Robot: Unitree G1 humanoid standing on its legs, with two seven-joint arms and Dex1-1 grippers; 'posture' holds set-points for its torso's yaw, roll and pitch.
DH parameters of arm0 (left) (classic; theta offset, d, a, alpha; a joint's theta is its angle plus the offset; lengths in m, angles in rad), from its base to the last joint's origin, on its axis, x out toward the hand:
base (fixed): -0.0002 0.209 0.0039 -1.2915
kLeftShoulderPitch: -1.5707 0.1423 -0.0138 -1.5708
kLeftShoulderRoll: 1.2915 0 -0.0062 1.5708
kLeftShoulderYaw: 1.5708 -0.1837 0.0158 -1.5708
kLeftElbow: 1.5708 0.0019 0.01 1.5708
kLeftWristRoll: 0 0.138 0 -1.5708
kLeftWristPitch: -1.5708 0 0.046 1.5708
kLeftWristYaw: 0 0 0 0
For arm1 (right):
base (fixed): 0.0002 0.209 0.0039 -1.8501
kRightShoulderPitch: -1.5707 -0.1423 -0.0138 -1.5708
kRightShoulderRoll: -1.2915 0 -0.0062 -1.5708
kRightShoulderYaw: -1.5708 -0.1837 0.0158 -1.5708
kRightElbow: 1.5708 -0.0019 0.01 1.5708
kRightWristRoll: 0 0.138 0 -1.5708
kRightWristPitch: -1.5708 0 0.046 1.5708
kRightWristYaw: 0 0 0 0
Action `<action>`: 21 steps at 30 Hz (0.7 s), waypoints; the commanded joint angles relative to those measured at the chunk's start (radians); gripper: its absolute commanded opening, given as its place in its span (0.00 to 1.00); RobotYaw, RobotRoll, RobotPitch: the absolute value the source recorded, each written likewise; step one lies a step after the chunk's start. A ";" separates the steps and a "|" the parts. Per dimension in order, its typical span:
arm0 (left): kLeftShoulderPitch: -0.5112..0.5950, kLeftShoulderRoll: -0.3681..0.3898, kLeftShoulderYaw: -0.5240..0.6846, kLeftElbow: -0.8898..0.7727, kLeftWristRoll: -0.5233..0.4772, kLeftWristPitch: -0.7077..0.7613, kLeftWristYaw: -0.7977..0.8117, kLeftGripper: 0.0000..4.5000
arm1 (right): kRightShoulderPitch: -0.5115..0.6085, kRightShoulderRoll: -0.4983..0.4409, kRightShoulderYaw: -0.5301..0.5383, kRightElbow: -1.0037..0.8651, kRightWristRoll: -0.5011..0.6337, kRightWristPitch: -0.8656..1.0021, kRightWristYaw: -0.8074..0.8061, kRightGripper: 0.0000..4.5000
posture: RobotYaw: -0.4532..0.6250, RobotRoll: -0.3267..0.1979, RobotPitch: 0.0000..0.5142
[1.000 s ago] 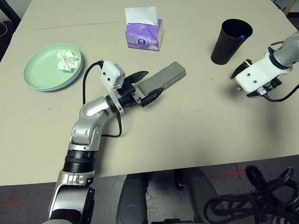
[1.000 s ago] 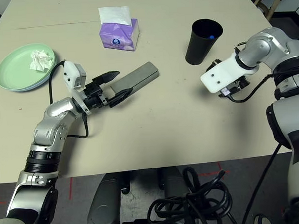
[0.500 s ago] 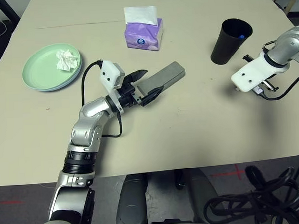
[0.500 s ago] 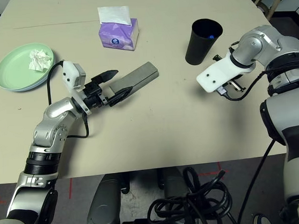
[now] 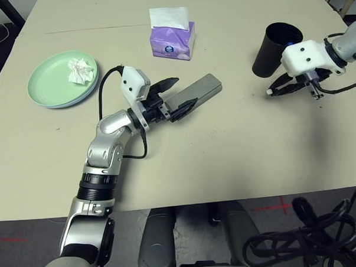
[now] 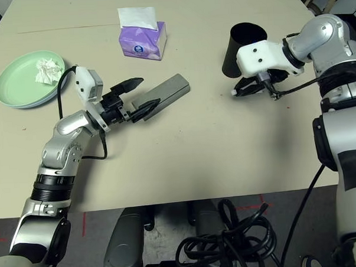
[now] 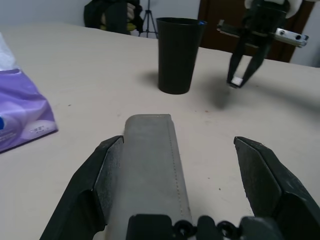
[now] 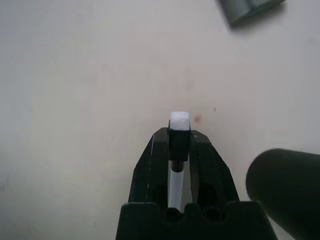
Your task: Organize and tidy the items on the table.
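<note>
A grey glasses case (image 5: 198, 91) lies on the beige table (image 5: 226, 155) near its middle. My left gripper (image 5: 177, 97) stands open around the case's near end; one finger (image 7: 107, 170) is against its side and the other (image 7: 265, 175) is well apart. My right gripper (image 5: 272, 93) hovers just in front of the black cup (image 5: 276, 46), shut on a thin white pen (image 8: 179, 120) whose tip sticks out past the fingertips. A crumpled white tissue (image 5: 81, 71) lies on the pale green plate (image 5: 49, 86), which sits on a pale blue plate at the far left.
A purple tissue box (image 5: 172, 39) stands at the back, behind the case. The black cup (image 7: 179, 55) is upright at the back right, with something blue inside. Bare tabletop lies between the case and the cup and along the front edge.
My right gripper has turned a little and risen slightly next to the black cup, its fingers now pointing down and left. My left gripper stays open around the case, shifted slightly.
</note>
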 commanded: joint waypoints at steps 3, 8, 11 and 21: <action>-0.031 0.027 -0.037 0.100 0.038 -0.073 -0.088 1.00 | 0.024 -0.012 -0.151 -0.136 0.210 0.285 0.009 0.09 | 0.44 0.62 0.34; -0.051 0.029 -0.042 0.166 0.055 -0.127 -0.125 1.00 | 0.054 0.013 -0.312 -0.226 0.308 0.463 -0.075 0.09 | 0.42 0.62 0.31; -0.065 0.029 -0.047 0.207 0.073 -0.163 -0.143 1.00 | 0.066 0.038 -0.401 -0.256 0.360 0.531 -0.164 0.09 | 0.41 0.62 0.29; -0.084 0.040 -0.053 0.268 0.114 -0.228 -0.160 1.00 | 0.130 0.149 -0.609 -0.315 0.429 0.566 -0.576 0.09 | 0.41 0.62 0.26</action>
